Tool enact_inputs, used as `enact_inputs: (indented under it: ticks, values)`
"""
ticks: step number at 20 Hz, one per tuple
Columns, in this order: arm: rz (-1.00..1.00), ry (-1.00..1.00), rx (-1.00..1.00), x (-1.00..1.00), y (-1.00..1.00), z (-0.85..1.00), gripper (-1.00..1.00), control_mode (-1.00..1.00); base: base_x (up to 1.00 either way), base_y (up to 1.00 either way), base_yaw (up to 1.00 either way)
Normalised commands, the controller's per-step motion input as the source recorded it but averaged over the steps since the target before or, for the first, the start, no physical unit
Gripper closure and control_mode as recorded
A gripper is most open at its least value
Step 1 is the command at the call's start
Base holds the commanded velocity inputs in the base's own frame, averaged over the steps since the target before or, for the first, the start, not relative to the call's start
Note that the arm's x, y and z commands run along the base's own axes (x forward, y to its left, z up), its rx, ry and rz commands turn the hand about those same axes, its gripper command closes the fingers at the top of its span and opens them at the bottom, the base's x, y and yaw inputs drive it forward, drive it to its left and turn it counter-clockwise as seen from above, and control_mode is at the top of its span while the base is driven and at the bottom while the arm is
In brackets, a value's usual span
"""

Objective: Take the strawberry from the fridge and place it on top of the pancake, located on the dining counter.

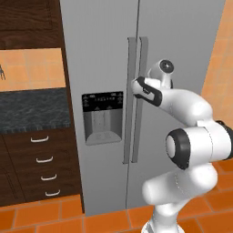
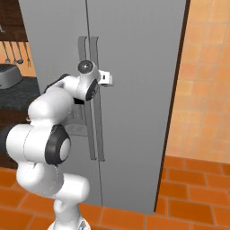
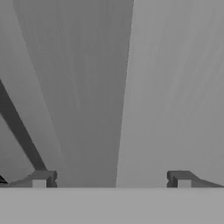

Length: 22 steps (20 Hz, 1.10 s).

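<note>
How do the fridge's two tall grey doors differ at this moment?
The left grey fridge door carries a black-panelled water dispenser; the right grey fridge door is plain. The open gripper is up at the handles, nearest the right door's long vertical handle; the left door's handle stands just beside it. Both doors are shut, grey and full height.

orange tiled floor point(image 1: 41, 214), dark drawers point(image 1: 43, 166), granite worktop point(image 1: 32, 109)

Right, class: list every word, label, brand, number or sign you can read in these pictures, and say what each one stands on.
None can be read.
Fridge, black water dispenser panel: small pale marks along the top, too small and blurred to read.
Fridge doors and handles: plain, no brand or label.
Drawers and tiled wall: no text.
</note>
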Motion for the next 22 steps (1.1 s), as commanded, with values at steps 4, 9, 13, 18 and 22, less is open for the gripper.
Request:
enact_inputs:
  ticks: [4,9,13,18,22]
  values:
    - [0.00,-0.17,-0.03,0.36,0.00,-0.24,-1.00,-1.00,0.00,0.00,0.00]
    - [0.00,-0.16,0.00,0.49,-0.08,-0.19,-1.00,-1.00,0.00,0.00,0.00]
    - [0.00,-0.02,0.00,0.43,-0.08,0.00,1.00,-1.00,0.00,0.00,0.00]
    - [0.04,0.01,0.00,0.07,-0.22,0.00,1.00,-1.00,0.00,0.00,0.00]
    - [-0.05,0.04,0.00,-0.77,-0.79,-0.06,1.00,-1.00,0.00,0.00,0.00]
